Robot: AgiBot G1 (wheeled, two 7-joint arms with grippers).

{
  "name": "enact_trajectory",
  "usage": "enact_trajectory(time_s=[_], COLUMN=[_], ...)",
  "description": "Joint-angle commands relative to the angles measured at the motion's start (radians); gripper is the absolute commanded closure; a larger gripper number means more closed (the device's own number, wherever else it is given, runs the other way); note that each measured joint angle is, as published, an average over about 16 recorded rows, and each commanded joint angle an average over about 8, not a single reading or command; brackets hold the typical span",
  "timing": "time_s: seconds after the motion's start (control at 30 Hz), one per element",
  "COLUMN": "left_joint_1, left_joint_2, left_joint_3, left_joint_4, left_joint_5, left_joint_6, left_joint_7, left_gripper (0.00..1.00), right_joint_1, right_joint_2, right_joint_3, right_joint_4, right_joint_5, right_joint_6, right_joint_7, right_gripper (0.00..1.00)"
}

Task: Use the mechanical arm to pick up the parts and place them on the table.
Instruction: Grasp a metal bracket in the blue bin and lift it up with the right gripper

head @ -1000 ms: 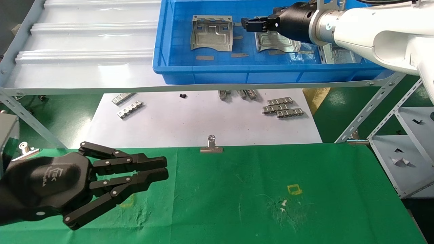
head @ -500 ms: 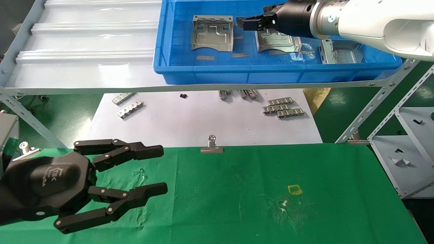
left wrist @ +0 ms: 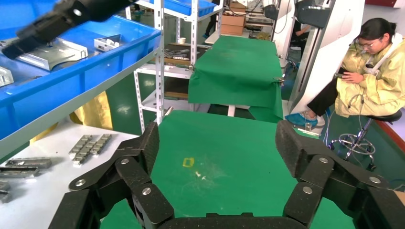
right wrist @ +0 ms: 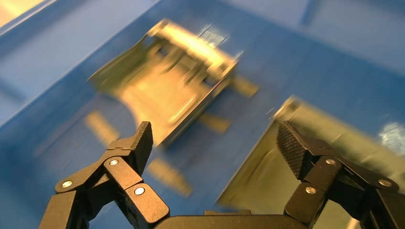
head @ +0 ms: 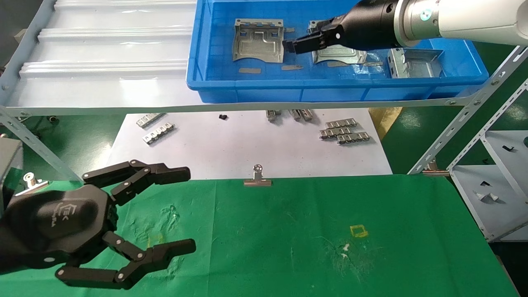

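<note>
Three silvery parts lie in the blue tray: one at the left (head: 258, 40), one in the middle (head: 338, 51), one at the right (head: 414, 64). My right gripper (head: 291, 45) hangs open inside the tray, over the gap between the left and middle parts. In the right wrist view, my right gripper (right wrist: 215, 138) holds nothing, with the left part (right wrist: 176, 81) beyond one finger and the middle part (right wrist: 286, 157) under the other. My left gripper (head: 183, 211) is spread wide and empty over the near left of the green table (head: 288, 231). In the left wrist view, my left gripper (left wrist: 217, 138) shows only green table (left wrist: 229, 157) between its fingers.
The blue tray (head: 330, 88) sits on a raised shelf behind the table. A white paper sheet (head: 247, 144) below holds small ridged strips (head: 342, 132). A binder clip (head: 257, 177) grips the cloth's far edge. A metal rack (head: 486, 165) stands at the right. A seated person (left wrist: 372, 71) is beyond the table.
My left gripper has gone from shut to wide open. My right gripper has moved only slightly across the tray, still over the gap beside the left part.
</note>
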Motion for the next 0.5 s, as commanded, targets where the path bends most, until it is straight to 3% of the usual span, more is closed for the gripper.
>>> enact_trajectory(time_s=[0.03, 0.13, 0.2, 0.3, 0.5], left_joint_1=[0.0, 0.0, 0.0, 0.0, 0.0], left_joint_2=[0.0, 0.0, 0.0, 0.0, 0.0], left_joint_3=[0.0, 0.0, 0.0, 0.0, 0.0], left_joint_4=[0.0, 0.0, 0.0, 0.0, 0.0], left_joint_5=[0.0, 0.0, 0.0, 0.0, 0.0], left_joint_6=[0.0, 0.0, 0.0, 0.0, 0.0], left_joint_7=[0.0, 0.0, 0.0, 0.0, 0.0], left_gripper=[0.0, 0.0, 0.0, 0.0, 0.0], right_joint_1=[0.007, 0.007, 0.004, -0.002, -0.018], right_joint_2=[0.006, 0.008, 0.006, 0.0, -0.017], right_joint_3=[-0.006, -0.007, -0.005, -0.001, 0.006], right_joint_4=[-0.009, -0.022, -0.029, -0.036, -0.044], right_joint_5=[-0.006, -0.007, -0.005, 0.001, 0.01], right_joint_6=[-0.049, -0.065, -0.055, -0.021, 0.068], right_joint_7=[0.002, 0.002, 0.0, 0.0, 0.009], right_gripper=[0.44, 0.81, 0.95, 1.0, 1.0])
